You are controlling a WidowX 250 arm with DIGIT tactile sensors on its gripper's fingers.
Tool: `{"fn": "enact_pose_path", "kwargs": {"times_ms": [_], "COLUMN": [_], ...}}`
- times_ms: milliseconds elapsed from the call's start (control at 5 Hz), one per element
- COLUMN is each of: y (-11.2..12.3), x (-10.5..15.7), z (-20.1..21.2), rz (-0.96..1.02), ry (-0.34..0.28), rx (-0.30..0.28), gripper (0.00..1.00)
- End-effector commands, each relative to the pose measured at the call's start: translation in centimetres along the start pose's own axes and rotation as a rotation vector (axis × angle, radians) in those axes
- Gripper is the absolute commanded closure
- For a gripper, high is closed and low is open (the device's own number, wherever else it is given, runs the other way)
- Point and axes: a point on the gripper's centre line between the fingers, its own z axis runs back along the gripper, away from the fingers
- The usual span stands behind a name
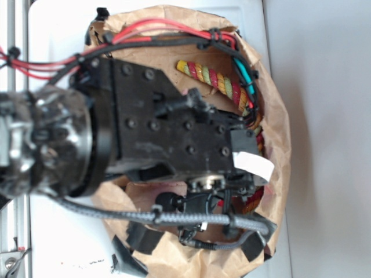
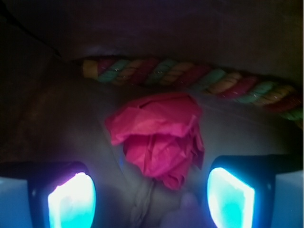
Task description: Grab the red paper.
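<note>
We're looking down from the exterior camera and the black arm fills most of the frame, reaching in from 9 o'clock over a brown paper bag (image 1: 277,139) with its rim rolled open. Along the bag's inner wall, from 12 round to 3 o'clock, curves a twisted rope toy (image 1: 215,80) in red, yellow and green. From up here we can't see the gripper's fingertips or the red paper; the arm's body covers them.

Switching to the wrist camera, we get the good look. The red paper (image 2: 159,137) sits crumpled at the centre, folds bunched like a rose, lying on the dim bag floor. The rope toy (image 2: 190,76) runs across behind it at 12 o'clock, just beyond the wad. The gripper (image 2: 151,197) hangs spread wide, its 2 glowing cyan pads (image 2: 72,202) at 7 and 5 o'clock, holding nothing. The wad's lower tip dips between them, touching neither pad.
</note>
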Motion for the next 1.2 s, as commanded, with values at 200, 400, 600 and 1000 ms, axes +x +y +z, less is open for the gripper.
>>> {"fn": "enact_pose_path", "kwargs": {"times_ms": [200, 400, 600, 1000], "y": [0.5, 0.9, 1.0, 1.2], "x": [2.9, 3.3, 3.5, 3.4], "z": [-0.5, -1.0, -1.8, -2.3], "rz": [-0.028, -0.024, -0.033, -0.039], "ry": [-0.103, -0.106, -0.096, -0.08], "rx": [0.042, 0.044, 0.04, 0.042], "gripper": [0.0, 0.0, 0.0, 0.04]}}
